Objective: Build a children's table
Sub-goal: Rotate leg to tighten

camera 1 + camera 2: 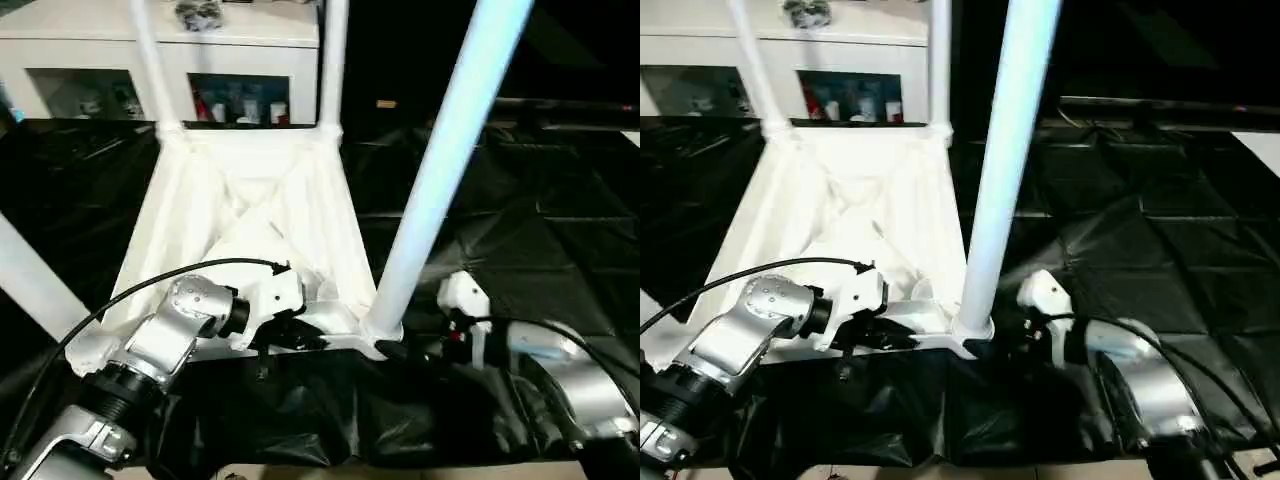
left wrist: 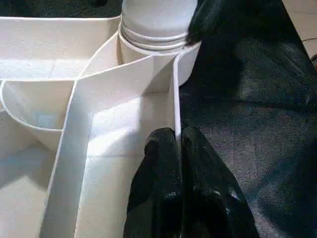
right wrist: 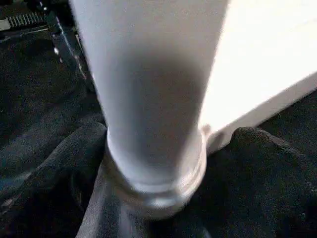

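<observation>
The white tabletop lies upside down on black cloth, its ribs facing up. White legs stand in its two far corner sockets. A third leg rises from the near right socket, and another leg slants up at the near left corner. My left gripper is shut on the thin near rim wall, one finger on each side, close to the near right socket. My right gripper is open, with its black fingers on either side of the near right leg's base.
A white glass-fronted cabinet stands behind the table, close to the far legs. Crinkled black cloth covers the floor all around. Its near edge shows pale floor just below my arms. A black cable loops over my left forearm.
</observation>
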You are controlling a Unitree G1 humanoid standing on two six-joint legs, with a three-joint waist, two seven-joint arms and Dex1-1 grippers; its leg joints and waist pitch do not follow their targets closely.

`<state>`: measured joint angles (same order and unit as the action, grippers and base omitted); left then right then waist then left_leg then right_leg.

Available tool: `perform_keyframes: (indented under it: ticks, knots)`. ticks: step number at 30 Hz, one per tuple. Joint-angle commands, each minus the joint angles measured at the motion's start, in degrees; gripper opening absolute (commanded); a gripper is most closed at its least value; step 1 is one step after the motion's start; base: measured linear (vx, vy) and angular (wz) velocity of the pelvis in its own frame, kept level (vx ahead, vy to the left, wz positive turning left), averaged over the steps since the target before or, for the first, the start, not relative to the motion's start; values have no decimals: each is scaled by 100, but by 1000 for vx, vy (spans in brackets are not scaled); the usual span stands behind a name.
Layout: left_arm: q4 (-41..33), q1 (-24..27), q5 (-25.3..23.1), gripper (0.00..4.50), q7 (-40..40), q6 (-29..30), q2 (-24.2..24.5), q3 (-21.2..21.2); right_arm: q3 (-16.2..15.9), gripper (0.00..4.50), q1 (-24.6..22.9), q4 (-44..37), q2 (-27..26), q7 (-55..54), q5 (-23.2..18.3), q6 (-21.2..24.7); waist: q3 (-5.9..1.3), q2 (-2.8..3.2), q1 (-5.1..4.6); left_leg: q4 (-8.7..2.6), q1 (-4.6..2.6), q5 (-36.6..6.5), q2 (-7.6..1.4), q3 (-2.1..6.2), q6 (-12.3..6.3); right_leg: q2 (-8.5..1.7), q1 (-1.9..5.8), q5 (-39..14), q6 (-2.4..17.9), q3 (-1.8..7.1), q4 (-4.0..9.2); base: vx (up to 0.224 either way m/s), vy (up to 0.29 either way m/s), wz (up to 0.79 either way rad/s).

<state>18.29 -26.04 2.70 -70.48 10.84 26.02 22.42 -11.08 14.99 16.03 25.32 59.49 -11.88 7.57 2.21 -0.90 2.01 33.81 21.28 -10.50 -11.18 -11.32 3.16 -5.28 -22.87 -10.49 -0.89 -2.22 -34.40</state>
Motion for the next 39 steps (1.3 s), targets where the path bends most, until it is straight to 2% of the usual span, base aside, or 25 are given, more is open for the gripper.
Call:
perform_keyframes:
  ticks: [1,4,5,10,12,14,16,18,22,23,24,27,28,30,31,32,33,36,39]
  knots:
    - [37,102,29,0,-137,45,0,176,63,415,162,82,27,-39,64,-97,-269,-55,7,-457,-67,-1768,-198,102,-72,-245,164,-1900,1141,172,448,0,0,0]
    - [41,106,24,0,-158,26,-18,164,53,399,241,148,12,90,25,-94,-270,-56,17,-455,-69,-1735,-201,101,-83,-251,171,-1877,1127,180,446,0,0,0]
    - [46,107,20,0,-171,22,-22,157,44,375,261,184,13,135,16,-118,-274,-61,15,-454,-69,-1707,-202,100,-94,-247,171,-1825,1138,179,438,0,0,0]
    - [68,105,15,0,-211,19,-16,151,-51,355,325,356,24,361,20,-236,-266,-60,14,-452,-68,-1736,-200,97,-103,-249,166,-1912,1134,179,451,0,0,0]
    - [80,100,14,0,-219,25,-14,154,-73,332,328,400,7,400,21,-259,-271,-43,16,-451,-67,-1699,-199,100,-110,-249,170,-1875,1143,179,443,0,0,0]
    - [108,87,18,0,-199,66,-35,145,-73,321,320,438,-43,395,6,-248,-272,-50,15,-451,-67,-1686,-201,97,-114,-245,171,-1827,1158,178,442,0,0,0]
    - [201,18,4,0,94,162,-202,53,21,300,294,515,-206,169,-33,-214,-272,-38,11,-453,-72,-1697,-201,96,-107,-245,165,-1815,1178,179,444,0,0,0]
    - [331,-135,-63,0,691,399,-535,-83,134,286,289,731,-489,-360,57,-200,-264,-35,0,-459,-88,-1820,-198,94,-20,-240,147,-1990,1160,179,459,0,0,0]
    - [505,-330,-147,0,1395,642,-989,-200,162,270,315,1008,-861,-1226,337,-199,-249,-57,-20,-458,-109,-2032,-167,117,85,-256,115,-2595,953,166,537,0,0,0]
    - [554,-387,-168,0,1622,718,-1167,-225,162,270,330,1104,-1027,-1590,447,-160,-247,-63,-24,-464,-86,-2017,-163,126,74,-261,128,-2701,876,168,544,0,0,0]
    - [594,-435,-179,0,1808,794,-1318,-247,169,268,342,1172,-1180,-1874,508,-115,-248,-36,-19,-465,-90,-2023,-161,135,72,-263,121,-2733,852,165,552,0,0,0]
    - [663,-522,-240,0,2111,876,-1605,-234,225,267,402,1319,-1547,-2467,577,19,-250,-53,-51,-466,-84,-2087,-144,139,79,-254,107,-2931,734,154,583,0,0,0]
    - [666,-548,-287,0,2188,895,-1776,-154,208,267,453,1368,-1830,-2780,637,47,-251,-24,-52,-469,-86,-2098,-145,143,73,-252,101,-2965,693,153,598,0,0,0]
    - [616,-536,-336,0,2144,868,-1888,-63,134,267,489,1365,-2039,-2871,688,-62,-256,-9,-54,-479,-76,-2100,-138,152,77,-253,98,-2949,665,150,600,0,0,0]
    - [613,-535,-338,0,2140,866,-1890,-59,131,267,491,1364,-2044,-2870,689,-68,-260,-14,-59,-485,-69,-2102,-143,157,67,-256,108,-2930,657,147,605,0,0,0]
    - [573,-516,-342,0,2070,814,-1884,-28,130,336,508,1354,-2074,-2807,649,-104,-269,-11,-60,-489,-68,-2106,-147,155,37,-247,112,-2835,654,144,598,0,0,0]
    - [493,-471,-301,0,1892,760,-1805,-18,222,336,552,1345,-2055,-2633,487,-101,-272,0,-55,-492,-73,-2094,-151,148,9,-242,108,-2702,690,150,594,0,0,0]
    - [420,-419,-229,0,1667,631,-1655,-18,290,356,588,1295,-1948,-2463,385,-64,-273,8,-57,-502,-60,-2117,-160,147,-20,-242,119,-2524,772,152,578,0,0,0]
    - [287,-301,-110,0,1192,463,-1384,-54,126,380,558,1100,-1561,-1878,492,-175,-283,-12,-61,-492,-41,-2017,-159,131,-98,-244,145,-2382,814,159,567,0,0,0]
